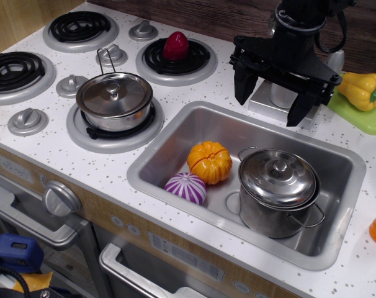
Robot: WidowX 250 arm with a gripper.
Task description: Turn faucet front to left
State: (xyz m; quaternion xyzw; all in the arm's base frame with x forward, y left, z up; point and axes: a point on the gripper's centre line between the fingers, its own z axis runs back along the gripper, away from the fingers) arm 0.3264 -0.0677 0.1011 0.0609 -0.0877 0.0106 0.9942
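The faucet stands behind the sink on a square silver plate. Only its cylindrical base and plate show between my fingers. A grey piece shows to the right of my arm. The spout is mostly hidden behind the black gripper body. My gripper hangs down over the faucet, open, with one black finger left of the base and the other right of it. I cannot tell whether either finger touches the faucet.
The steel sink holds a lidded pot, an orange pumpkin and a purple onion. A lidded pot sits on the front burner and a red vegetable on the back burner. A yellow pepper lies on a green board at the right.
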